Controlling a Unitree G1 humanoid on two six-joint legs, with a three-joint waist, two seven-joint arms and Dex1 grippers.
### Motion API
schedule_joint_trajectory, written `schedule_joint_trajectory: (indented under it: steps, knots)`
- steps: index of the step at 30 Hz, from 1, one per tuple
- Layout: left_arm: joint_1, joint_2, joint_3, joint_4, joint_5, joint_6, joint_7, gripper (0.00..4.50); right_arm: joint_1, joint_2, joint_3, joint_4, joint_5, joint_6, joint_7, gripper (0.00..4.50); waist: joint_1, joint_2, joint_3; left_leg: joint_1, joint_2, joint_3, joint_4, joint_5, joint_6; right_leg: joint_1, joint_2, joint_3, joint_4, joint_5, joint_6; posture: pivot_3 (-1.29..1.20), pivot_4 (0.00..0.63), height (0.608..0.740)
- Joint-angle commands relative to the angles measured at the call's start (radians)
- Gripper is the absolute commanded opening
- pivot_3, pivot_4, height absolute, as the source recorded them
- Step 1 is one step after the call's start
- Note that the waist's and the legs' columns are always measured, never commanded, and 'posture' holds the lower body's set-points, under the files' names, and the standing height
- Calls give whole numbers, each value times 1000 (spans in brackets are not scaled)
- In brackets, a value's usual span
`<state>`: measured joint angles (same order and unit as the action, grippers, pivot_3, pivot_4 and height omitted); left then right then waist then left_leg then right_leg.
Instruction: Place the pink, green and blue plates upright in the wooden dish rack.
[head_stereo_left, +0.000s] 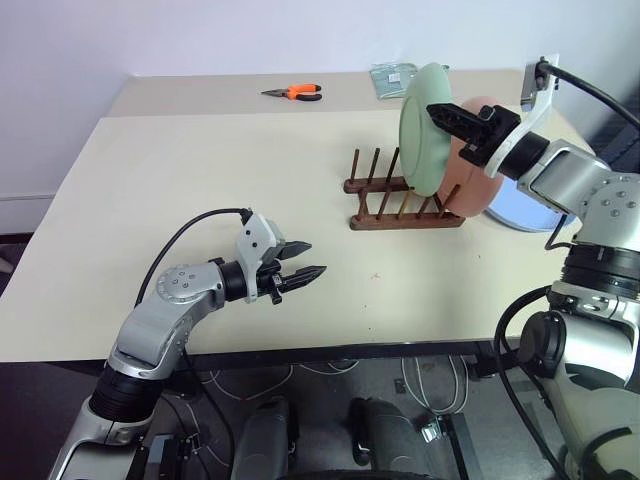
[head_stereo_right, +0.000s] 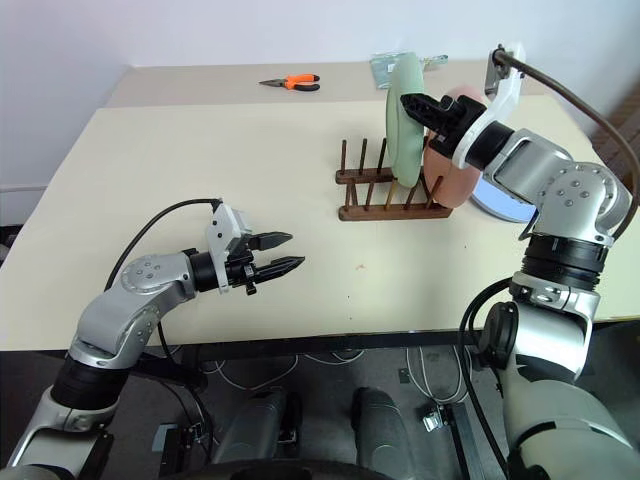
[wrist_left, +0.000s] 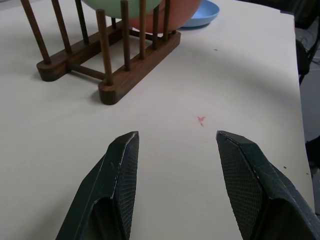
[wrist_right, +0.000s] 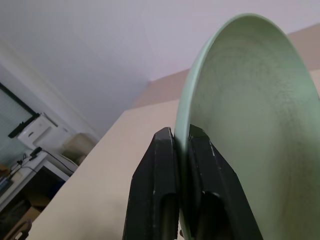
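The green plate (head_stereo_left: 424, 130) is held on edge just above the wooden dish rack (head_stereo_left: 400, 195), and my right pincer (head_stereo_right: 418, 106) has its two fingers pinched on the plate's upper rim, one on each face, as the right wrist view shows plainly. The pink plate (head_stereo_left: 478, 165) stands upright just behind it in the rack, touching or nearly touching it. The blue plate (head_stereo_left: 525, 208) lies flat on the surface (head_stereo_left: 200, 190) beyond the rack, near my right arm.

To finish this step well, I judge I should check that the plate's lower edge sits between two pegs on both rails, then ease the fingers apart slowly and draw back along the rim so I do not tip it toward the empty slots. If it leans, I would rather nudge it upright before letting go.

My left pincer (head_stereo_left: 303, 272) hangs empty over the bare surface near the front edge, jaws moderately wide. Orange pliers (head_stereo_left: 294, 92) lie far back.
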<state>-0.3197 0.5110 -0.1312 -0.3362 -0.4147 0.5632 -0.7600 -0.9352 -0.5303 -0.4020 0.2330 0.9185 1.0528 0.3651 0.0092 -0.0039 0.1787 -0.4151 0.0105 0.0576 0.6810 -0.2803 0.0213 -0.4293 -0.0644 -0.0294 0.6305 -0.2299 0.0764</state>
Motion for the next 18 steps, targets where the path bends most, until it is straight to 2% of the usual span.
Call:
schedule_joint_trajectory:
  steps: [1, 2, 4, 7, 10, 13, 16, 18]
  knots:
    - [-13, 2, 18, -37, -12, 2, 2, 2512, -19, -28, 55, -39, -75, -96, 66, 1967, -1, 0, 0, 0, 0, 0, 0, 0, 0, 0, 0, 0, 0, 0, 0, 0, 150, 740]
    - [-14, 2, 18, -38, -13, 2, 2, 2512, -11, -39, 85, -59, -114, -138, 91, 2577, -1, 0, 0, 0, 0, 0, 0, 0, 0, 0, 0, 0, 0, 0, 0, 0, 150, 740]
    - [-13, 2, 18, -40, -14, 3, 3, 2512, 7, -67, 145, -89, -196, -224, 138, 3417, 0, 0, 0, 0, 0, 0, 0, 0, 0, 0, 0, 0, 0, 0, 0, 0, 150, 740]
    - [-12, 2, 17, -44, -16, 6, 5, 2512, 44, -149, 218, -136, -344, -397, 215, 3417, 3, 0, 0, -1, 0, 0, 0, 0, 0, -1, 0, 0, 0, 0, 0, 0, 150, 740]
    - [-9, 4, 20, -49, -19, 9, 7, 2512, 65, -219, 197, -178, -391, -484, 260, 3417, 3, 0, 0, -3, -1, 0, 1, 0, 0, -2, 0, 0, 0, 0, 0, 0, 150, 740]
    - [-3, 7, 18, -59, -23, 14, 2, 2512, 138, -320, 46, -239, -303, -442, 332, 3417, 6, 0, 0, -4, -1, 0, 1, 0, 0, -3, 0, -1, 0, 0, 0, 0, 150, 740]
    - [-5, 5, 8, -58, -21, 13, -3, 2512, 276, -414, -26, -225, -340, -446, 376, 3417, 9, -1, 0, -4, -1, -3, 0, 0, 0, -2, 0, -2, -1, 0, 0, 0, 150, 740]
    - [-17, -2, -3, -48, -22, 11, -12, 2512, 425, -469, -1, -210, -434, -513, 412, 3951, 6, -1, -1, -3, -1, -3, 1, 0, 0, 0, 0, -3, -2, 0, 0, 0, 150, 740]
